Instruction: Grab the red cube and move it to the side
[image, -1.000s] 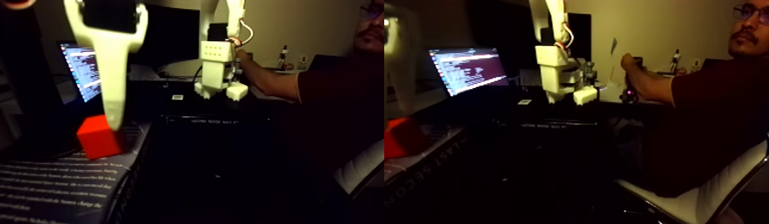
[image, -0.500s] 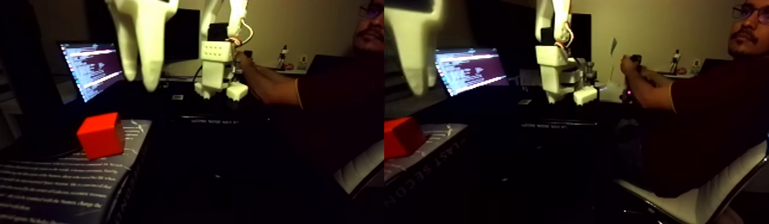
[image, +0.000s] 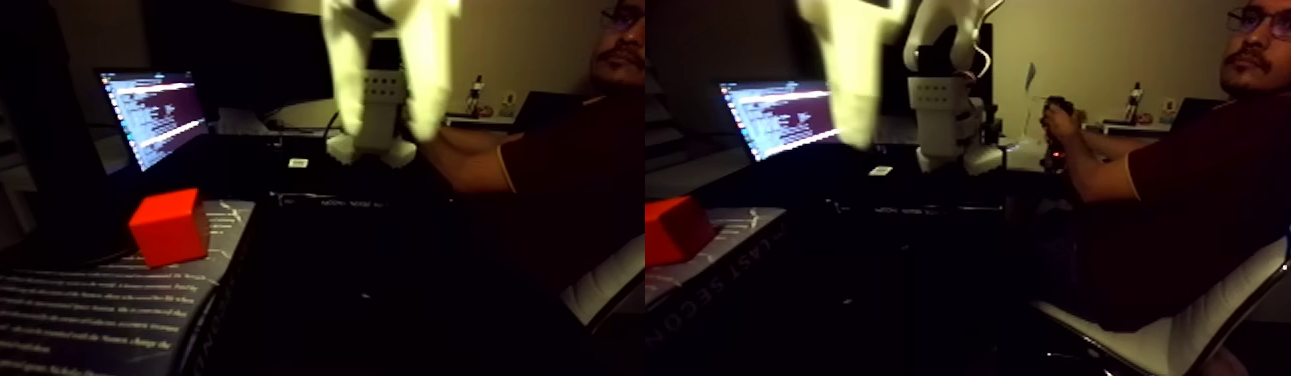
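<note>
The red cube (image: 168, 226) rests on the book cover (image: 93, 300), apart from the blurred claw (image: 383, 90) raised right of it, grip unreadable; it looks light, rigid, best pinched across opposite flat faces.

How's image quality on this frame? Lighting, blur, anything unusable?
Fixed view, a side-by-side pair: dim room, lower middle nearly black. The gripper near the lens is smeared and soft, so its jaws cannot be read. The red cube is sharp and bright in the left half, cut by the edge in the right half. The laptop screen glows, slightly blown out.
</note>
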